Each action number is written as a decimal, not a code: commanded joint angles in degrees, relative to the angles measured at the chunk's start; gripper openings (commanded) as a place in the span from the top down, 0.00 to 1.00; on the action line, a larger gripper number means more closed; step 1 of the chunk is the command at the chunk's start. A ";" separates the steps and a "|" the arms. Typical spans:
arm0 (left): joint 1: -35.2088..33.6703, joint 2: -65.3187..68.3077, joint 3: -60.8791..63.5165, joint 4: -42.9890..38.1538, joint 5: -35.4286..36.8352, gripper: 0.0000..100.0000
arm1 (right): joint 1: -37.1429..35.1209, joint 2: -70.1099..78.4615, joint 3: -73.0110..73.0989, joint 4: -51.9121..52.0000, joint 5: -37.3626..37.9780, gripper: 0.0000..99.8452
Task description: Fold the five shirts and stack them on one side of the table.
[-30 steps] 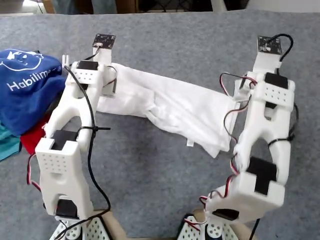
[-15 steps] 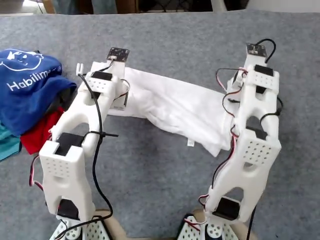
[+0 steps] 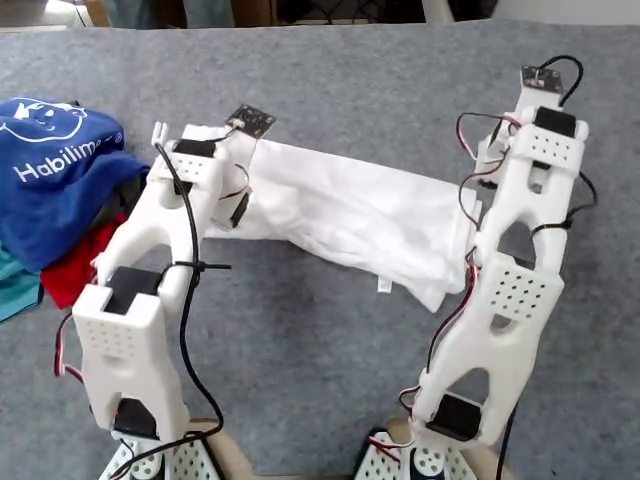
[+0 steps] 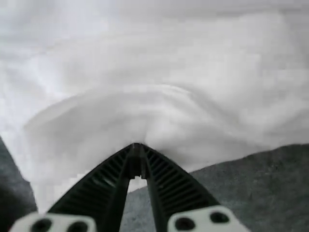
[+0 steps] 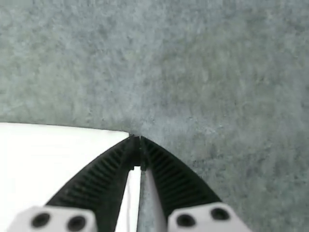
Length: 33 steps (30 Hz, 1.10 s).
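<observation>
Most likely a robotics lab bench or hobby workroom; a grey felt-like table cover (image 3: 330, 70) spans the frame; a white printed-plastic robot arm (image 3: 135, 300) at lower left and a second white plastic arm (image 3: 510, 300) at lower right carry a loose black cable (image 3: 183, 300) and a small bare circuit board (image 3: 252, 120); a heap of blue, red and teal shirts (image 3: 50, 180) lies at the left edge; brown wooden furniture (image 3: 97, 10) edges the upper left.

Cloth shirt (image 3: 350, 215), rough felt table (image 3: 350, 80)

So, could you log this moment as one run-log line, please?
white fabric shirt: lying on grey felt table | left gripper: shut on its edge | right gripper: shut on its corner | blue printed shirt: heaped aside
</observation>
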<state>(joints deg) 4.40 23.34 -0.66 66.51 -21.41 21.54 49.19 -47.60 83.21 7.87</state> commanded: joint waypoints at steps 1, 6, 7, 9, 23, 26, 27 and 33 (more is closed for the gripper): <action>-1.10 -5.89 -1.36 2.11 -3.60 0.97 | 0.79 -0.66 -6.29 4.66 -0.62 0.98; -1.01 -8.97 -0.48 2.11 -1.23 0.97 | 1.14 -0.66 -13.49 15.12 0.00 0.98; -0.92 -9.14 -0.75 2.20 -0.18 0.97 | 1.14 -0.66 -14.55 17.49 0.53 0.96; -0.92 -9.67 -0.92 2.20 0.88 0.97 | 1.05 -1.01 -13.58 18.11 0.44 0.91; 2.07 -0.70 -0.57 -8.88 17.67 0.97 | -1.32 -22.02 29.85 2.99 -6.51 0.85; 2.33 3.25 -0.66 -8.70 17.67 0.97 | -3.08 -25.01 40.22 -4.92 -8.62 0.85; 1.98 4.13 -0.92 -7.74 17.67 0.97 | -3.16 -25.80 43.03 -7.47 -9.32 0.85; -0.31 3.87 -0.57 -5.10 15.12 0.97 | -3.87 -28.70 52.53 -17.32 -9.58 0.73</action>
<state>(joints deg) 5.80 27.38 -1.63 59.65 -4.62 18.99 24.48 2.68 69.49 -1.45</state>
